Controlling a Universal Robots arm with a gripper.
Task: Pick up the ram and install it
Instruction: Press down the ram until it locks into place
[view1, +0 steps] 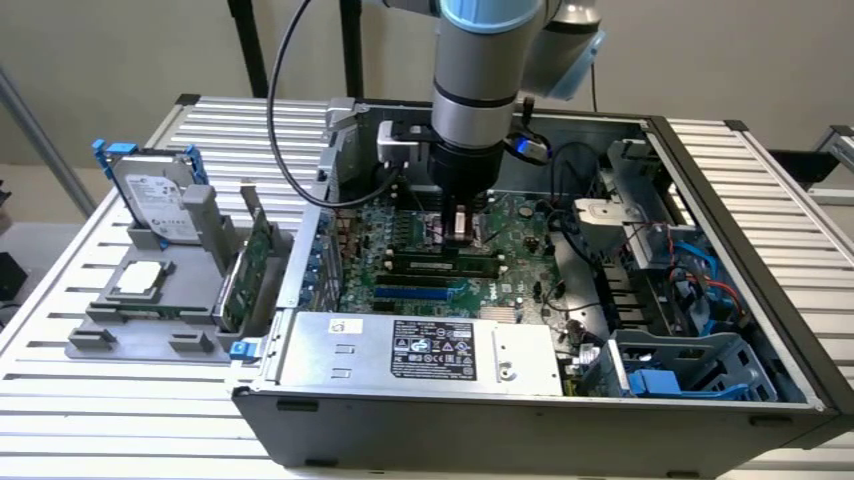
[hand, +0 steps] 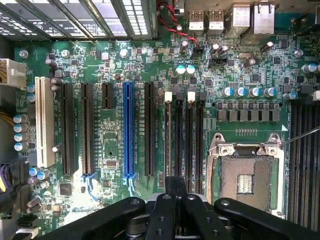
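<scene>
Four memory slots (hand: 179, 135) just beyond jaws; jaws' hold cannot tell; case wall (view1: 721, 225) well apart

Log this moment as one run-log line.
tool: low inside the open computer case, over the motherboard | ram: unclear whether held | nearest: black memory slots beside the empty CPU socket

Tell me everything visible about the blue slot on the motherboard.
The blue slot is a long, narrow strip, plastic by its look, fixed flat on the green motherboard. It is empty: no card sits in it. Black slots run parallel to it on both sides, close by but apart from it.
</scene>
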